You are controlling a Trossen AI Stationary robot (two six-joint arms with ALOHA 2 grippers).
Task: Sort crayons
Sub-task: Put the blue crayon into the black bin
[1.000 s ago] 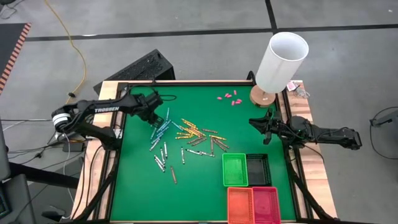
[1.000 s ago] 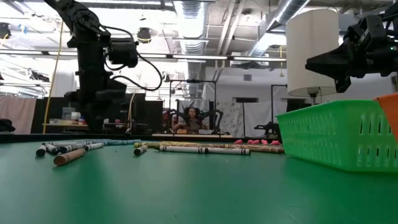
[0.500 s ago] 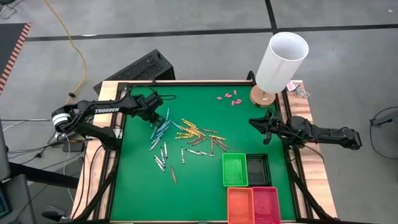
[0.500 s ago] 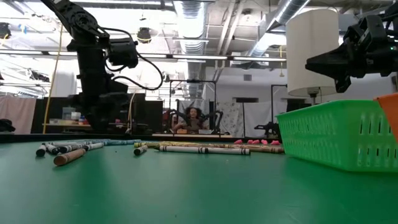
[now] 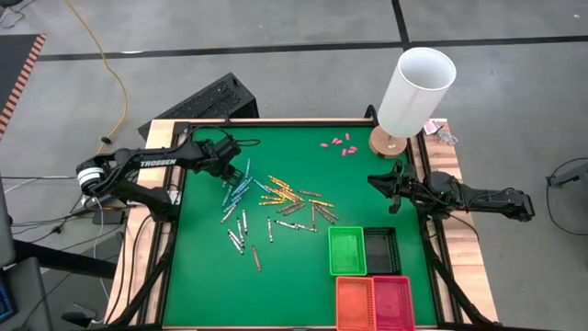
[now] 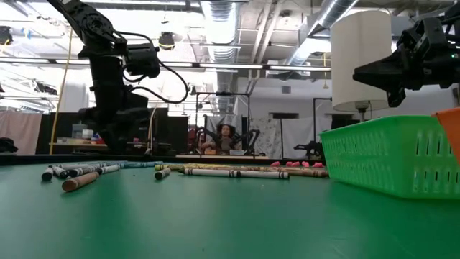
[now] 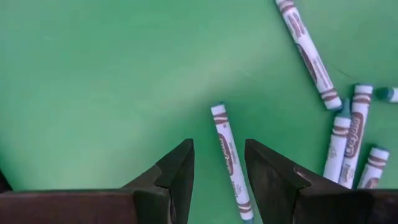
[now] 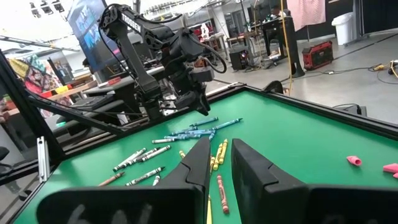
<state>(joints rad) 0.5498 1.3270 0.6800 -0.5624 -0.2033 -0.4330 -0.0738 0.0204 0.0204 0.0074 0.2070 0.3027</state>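
left pincer [image 7: 219,167] released, fingers straddling one light blue crayon [image 7: 230,160] flat on the green mat, likely lined up to pick. right pincer [image 8: 219,163] parted, waiting by the lamp [image 5: 411,94].

We are in a robotics lab in a large open industrial hall. The floor [image 5: 276,37] is bare grey concrete marked with black tape lines, with a yellow cable [image 5: 108,64] trailing across it. Overhead we see exposed ducts and pipes [image 6: 237,21] and strip lighting. A wooden-framed, green-topped table [image 5: 303,285] carries two dark robot arms. In the room beyond we see another robot rig [image 6: 248,140], a seated person [image 6: 225,137], monitors [image 8: 93,28] and cluttered benches [image 8: 74,87].
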